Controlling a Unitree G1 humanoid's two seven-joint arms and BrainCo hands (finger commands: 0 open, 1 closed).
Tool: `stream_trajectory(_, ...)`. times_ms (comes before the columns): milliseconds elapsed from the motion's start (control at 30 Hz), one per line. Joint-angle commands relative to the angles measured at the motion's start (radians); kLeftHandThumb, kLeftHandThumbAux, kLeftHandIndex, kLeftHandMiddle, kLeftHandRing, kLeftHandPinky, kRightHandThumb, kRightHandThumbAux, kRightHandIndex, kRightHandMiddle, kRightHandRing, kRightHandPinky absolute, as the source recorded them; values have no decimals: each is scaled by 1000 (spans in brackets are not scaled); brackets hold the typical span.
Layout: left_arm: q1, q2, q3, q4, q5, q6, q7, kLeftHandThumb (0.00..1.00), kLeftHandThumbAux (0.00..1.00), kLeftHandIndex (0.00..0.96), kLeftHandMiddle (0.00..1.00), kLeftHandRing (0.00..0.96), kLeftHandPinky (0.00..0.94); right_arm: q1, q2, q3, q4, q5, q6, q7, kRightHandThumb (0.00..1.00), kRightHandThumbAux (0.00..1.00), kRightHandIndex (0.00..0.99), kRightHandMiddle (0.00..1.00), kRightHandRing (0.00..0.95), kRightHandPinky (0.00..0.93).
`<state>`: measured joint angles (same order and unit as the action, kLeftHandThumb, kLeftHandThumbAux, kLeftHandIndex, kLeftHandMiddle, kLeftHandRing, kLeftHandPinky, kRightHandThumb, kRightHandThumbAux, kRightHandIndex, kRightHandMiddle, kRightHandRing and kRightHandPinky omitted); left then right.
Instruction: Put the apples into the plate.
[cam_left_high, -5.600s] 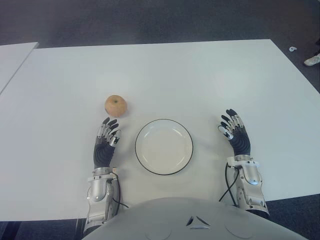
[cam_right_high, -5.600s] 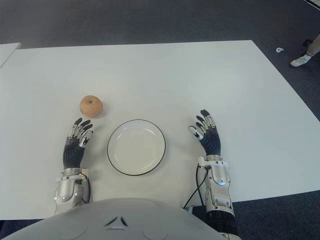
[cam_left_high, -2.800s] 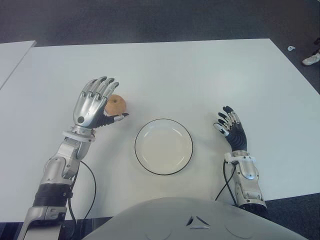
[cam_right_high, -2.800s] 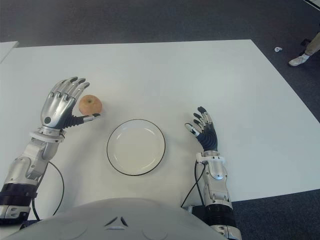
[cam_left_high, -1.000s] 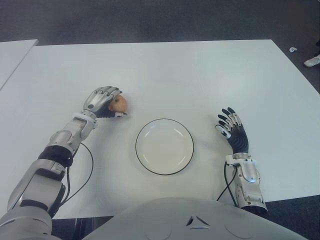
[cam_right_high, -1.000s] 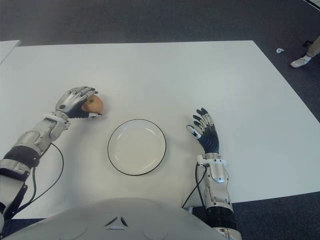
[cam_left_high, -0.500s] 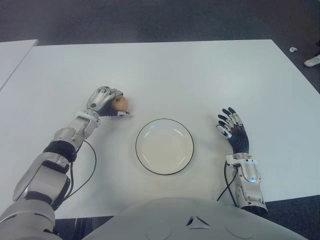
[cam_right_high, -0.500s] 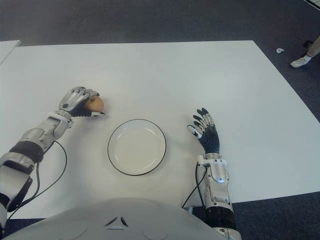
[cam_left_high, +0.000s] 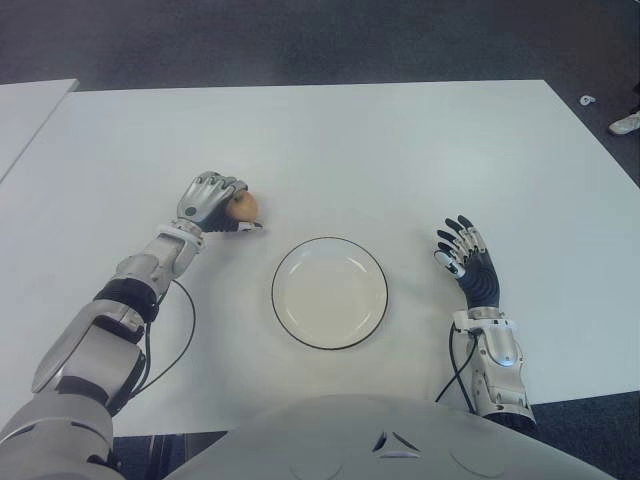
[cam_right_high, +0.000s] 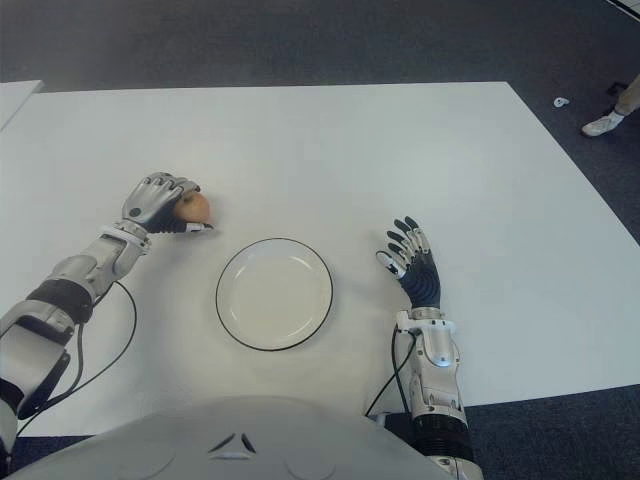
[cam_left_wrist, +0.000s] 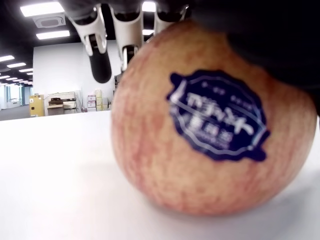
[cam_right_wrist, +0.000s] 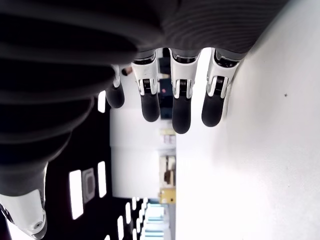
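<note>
One reddish-yellow apple (cam_left_high: 245, 206) with a blue sticker (cam_left_wrist: 217, 117) sits on the white table (cam_left_high: 400, 160), left of and a little beyond the plate. My left hand (cam_left_high: 213, 201) covers it from the left, fingers (cam_left_wrist: 97, 47) curled over its top and the thumb below, so part of the apple is hidden in the eye views. In the left wrist view the apple touches the tabletop. The white plate (cam_left_high: 329, 295) with a dark rim holds nothing. My right hand (cam_left_high: 462, 250) shows to the right of the plate, fingers (cam_right_wrist: 181, 102) spread and holding nothing.
A second white table (cam_left_high: 30, 105) stands to the left across a narrow gap. Dark carpet lies beyond the far edge, with a shoe (cam_left_high: 625, 122) and a small white scrap (cam_left_high: 586, 98) on the floor at the right.
My left hand reached to the apple and came down over it; in the last half second its fingers have curled tighter around it. The right hand and the plate have not moved.
</note>
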<state>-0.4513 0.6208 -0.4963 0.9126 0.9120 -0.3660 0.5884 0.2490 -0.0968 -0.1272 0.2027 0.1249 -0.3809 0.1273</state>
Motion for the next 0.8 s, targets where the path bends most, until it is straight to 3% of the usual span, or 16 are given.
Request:
stream_trajectory(33,22,-21,-29,35,2,4,-15,852,663,416,522,750,722,76,20,-1,70,14,93,1,268,635,63,165,199,233)
stream_trajectory(333,23,-16,-47,32,3,-7,29,856,663,412,516,763,719,73,28,-8,74,19,73,3,273,628,69,174,207,238)
stream_trajectory(533,26,-15,-44,36,-18,-36,42,855,665,409,511,759,626,76,27,-7,66,13,73,-3,270,634,66,175,204,227)
stream_trajectory(800,25,-9,-55,40,-9,-52,100,855,665,409,510,756,635,74,24,-6,58,8,81,-6,263,630,61,165,191,214)
